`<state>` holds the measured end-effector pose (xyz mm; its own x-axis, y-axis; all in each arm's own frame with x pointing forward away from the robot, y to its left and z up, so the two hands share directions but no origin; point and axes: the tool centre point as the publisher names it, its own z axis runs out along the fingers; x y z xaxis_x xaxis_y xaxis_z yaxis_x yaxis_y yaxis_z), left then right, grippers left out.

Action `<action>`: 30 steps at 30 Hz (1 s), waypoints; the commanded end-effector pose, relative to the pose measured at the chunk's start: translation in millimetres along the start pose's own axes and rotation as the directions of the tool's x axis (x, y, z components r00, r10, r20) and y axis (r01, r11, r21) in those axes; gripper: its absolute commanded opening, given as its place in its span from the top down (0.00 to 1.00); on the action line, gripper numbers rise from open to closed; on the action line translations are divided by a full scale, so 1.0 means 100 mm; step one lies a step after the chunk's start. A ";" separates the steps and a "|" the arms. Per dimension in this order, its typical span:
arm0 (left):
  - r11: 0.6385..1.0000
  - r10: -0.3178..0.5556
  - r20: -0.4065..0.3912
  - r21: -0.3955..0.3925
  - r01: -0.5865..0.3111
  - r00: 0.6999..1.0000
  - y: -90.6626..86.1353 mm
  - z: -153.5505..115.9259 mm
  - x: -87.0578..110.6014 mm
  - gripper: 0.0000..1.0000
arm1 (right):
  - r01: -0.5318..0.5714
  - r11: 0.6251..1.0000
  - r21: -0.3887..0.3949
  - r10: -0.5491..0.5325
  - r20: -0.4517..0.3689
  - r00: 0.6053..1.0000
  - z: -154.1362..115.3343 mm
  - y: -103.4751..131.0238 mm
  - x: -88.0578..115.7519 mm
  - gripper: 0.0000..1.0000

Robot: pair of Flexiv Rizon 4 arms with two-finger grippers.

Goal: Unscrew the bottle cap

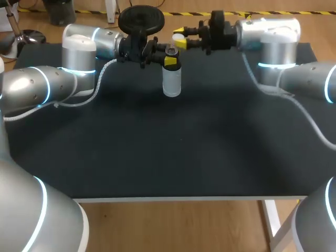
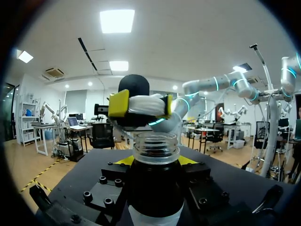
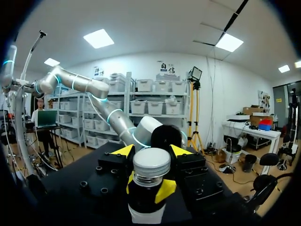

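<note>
table [image 1: 157,168], bottle [image 1: 171,84] toward its far edge, cap [image 2: 146,104] off

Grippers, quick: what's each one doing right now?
Left gripper: closed on the bottle.
Right gripper: closed on the cap, off the bottle.

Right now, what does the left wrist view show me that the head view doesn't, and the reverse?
Only left wrist: the bottle's bare threaded mouth, with nothing screwed on. Only head: the whole bottle upright, the left gripper shut on its neck. Both: the right gripper shut on the white cap, clear of the bottle.
</note>
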<state>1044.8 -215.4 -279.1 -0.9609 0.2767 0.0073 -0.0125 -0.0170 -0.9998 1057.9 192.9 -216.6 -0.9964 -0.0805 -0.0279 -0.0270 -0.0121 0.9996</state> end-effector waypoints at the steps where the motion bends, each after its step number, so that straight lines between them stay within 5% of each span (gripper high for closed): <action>1: 1.000 -0.001 -0.007 0.001 0.001 1.000 0.01 0.00 -0.03 1.00 | 0.002 0.999 0.037 -0.004 0.057 0.998 -0.32 0.21 0.16 1.00; 7: 1.000 -0.001 -0.007 0.001 0.001 1.000 0.01 0.00 -0.03 1.00 | -0.040 0.991 0.127 0.014 0.202 0.979 -0.60 0.16 0.28 1.00; 10: 1.000 -0.001 -0.007 0.001 0.001 1.000 0.01 0.00 -0.03 1.00 | -0.080 0.982 0.172 0.017 0.344 0.939 -0.75 0.05 0.34 1.00; 15: 1.000 -0.001 -0.007 0.001 0.001 1.000 0.01 0.00 -0.03 1.00 | -0.114 0.979 0.169 0.023 0.463 0.886 -0.95 -0.17 0.42 1.00; 30: 1.000 -0.001 -0.007 0.001 0.001 1.000 0.01 0.00 -0.03 1.00 | -0.302 0.940 0.162 0.127 0.654 0.746 -1.33 -1.03 0.61 1.00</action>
<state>1044.8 -215.5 -279.1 -0.9609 0.2768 0.0074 -0.0126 -0.0170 -0.9998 1017.6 54.3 -317.6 -0.9174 0.3535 0.1828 0.2579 0.1782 0.9496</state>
